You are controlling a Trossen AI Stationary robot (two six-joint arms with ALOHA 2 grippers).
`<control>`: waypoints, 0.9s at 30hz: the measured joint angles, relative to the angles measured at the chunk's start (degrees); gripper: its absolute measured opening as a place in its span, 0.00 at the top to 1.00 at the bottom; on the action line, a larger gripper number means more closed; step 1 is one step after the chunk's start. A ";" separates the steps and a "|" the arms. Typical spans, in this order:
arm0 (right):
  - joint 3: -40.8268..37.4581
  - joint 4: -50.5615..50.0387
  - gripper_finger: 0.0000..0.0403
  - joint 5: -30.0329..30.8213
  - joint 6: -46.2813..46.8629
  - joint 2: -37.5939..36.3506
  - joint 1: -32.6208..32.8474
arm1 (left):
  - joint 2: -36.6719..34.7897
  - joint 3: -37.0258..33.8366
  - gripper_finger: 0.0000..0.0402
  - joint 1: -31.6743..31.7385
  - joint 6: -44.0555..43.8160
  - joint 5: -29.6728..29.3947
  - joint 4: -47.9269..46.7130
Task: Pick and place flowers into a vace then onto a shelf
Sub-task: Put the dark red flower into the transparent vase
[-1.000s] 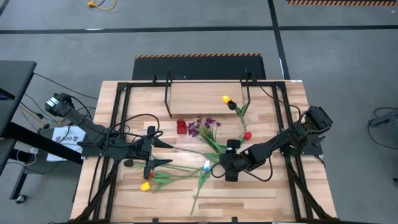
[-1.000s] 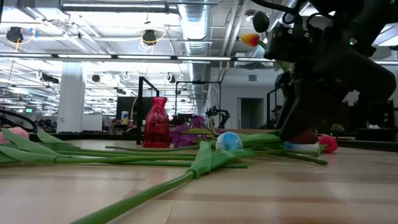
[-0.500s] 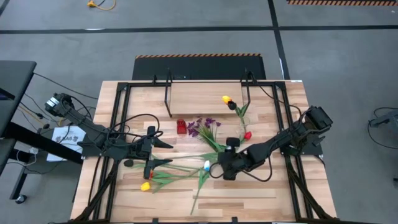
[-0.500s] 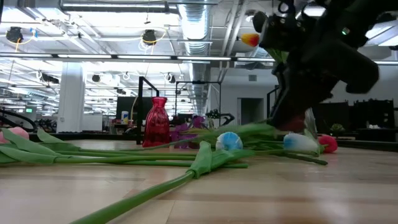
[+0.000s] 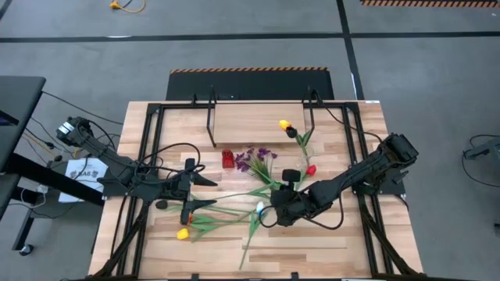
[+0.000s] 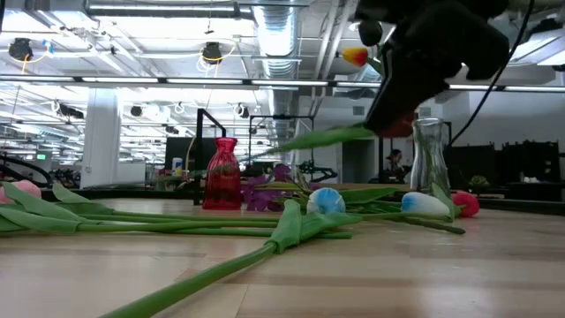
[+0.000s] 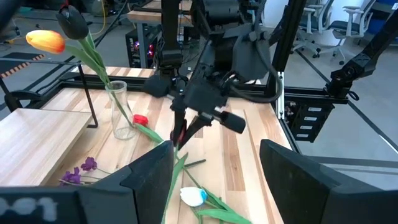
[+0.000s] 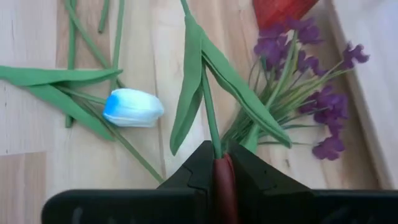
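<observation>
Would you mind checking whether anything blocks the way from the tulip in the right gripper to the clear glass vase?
Nothing visible does. The right gripper holds a red tulip lifted off the table; the clear glass vase, holding two tulips, stands beyond it with open air between.

The whole bench (image 5: 328,242) is seen from straight above, and level across its surface from bench height. The white-blue tulip (image 6: 325,200) is shared by all four views, closest from the right wrist.
</observation>
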 joint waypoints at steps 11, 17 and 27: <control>9.25 -11.24 0.93 6.84 -0.86 0.00 2.27 | 1.72 0.00 0.43 0.02 -1.66 0.08 -0.82; 13.76 -11.48 0.94 6.82 -5.41 -0.02 2.95 | 8.85 0.00 0.43 0.89 -1.75 2.63 2.22; 16.87 -11.50 0.94 5.31 -7.95 -0.02 4.36 | 18.01 -0.02 0.43 4.38 -1.22 3.08 5.79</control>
